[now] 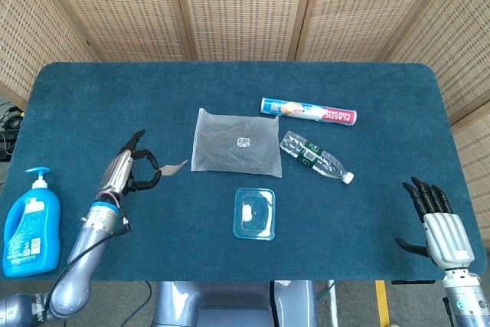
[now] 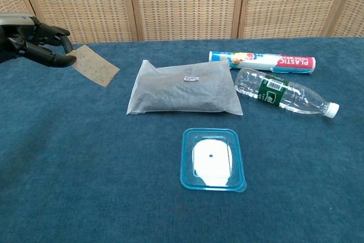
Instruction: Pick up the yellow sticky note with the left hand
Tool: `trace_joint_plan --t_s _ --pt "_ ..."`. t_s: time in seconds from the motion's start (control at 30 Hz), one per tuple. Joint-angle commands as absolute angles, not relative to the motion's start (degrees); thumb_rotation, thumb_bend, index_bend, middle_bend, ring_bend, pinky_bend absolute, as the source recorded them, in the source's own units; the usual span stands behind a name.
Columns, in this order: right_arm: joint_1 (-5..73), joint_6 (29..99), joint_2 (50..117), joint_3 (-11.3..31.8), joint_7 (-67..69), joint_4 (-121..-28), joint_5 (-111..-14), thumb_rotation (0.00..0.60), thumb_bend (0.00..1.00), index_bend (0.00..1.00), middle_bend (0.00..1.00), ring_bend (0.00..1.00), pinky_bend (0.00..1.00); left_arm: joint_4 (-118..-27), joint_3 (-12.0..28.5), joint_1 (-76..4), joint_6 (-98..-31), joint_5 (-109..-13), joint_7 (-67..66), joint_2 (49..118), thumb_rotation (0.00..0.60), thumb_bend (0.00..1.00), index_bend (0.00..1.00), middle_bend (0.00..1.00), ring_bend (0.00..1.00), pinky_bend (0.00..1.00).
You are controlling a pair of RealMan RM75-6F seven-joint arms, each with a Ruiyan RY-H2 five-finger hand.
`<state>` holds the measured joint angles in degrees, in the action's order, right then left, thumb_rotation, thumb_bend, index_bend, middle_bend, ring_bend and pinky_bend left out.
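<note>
The left hand [image 1: 129,171] is pinching the yellow sticky note [image 2: 94,65] by one edge between thumb and fingertips, holding it raised above the blue table [image 1: 92,97]. The note is sticking out to the hand's right, toward the grey bag [image 1: 236,143] but well apart from it. The right hand [image 1: 439,223] is hovering at the table's near right corner, fingers spread, holding nothing.
</note>
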<state>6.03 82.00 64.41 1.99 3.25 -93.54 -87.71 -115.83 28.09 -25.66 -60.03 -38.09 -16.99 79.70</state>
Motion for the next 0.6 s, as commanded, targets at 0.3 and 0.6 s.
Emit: trace_joint_plan --t_s 0.3,0.6 --pt "6.12 81.76 64.68 1.84 2.25 -93.90 -87.74 0.600 0.00 0.00 0.00 0.00 0.00 -128.13 21.84 -17.55 -44.70 -43.66 2.94 72.18 0.600 0.57 0.65 0.00 0.00 0.00" --pt "6.04 81.75 64.70 1.80 1.77 -93.98 -87.58 0.600 0.00 0.00 0.00 0.00 0.00 -131.04 19.27 -14.50 -37.01 -53.53 12.99 68.22 0.600 0.57 0.65 0.00 0.00 0.00"
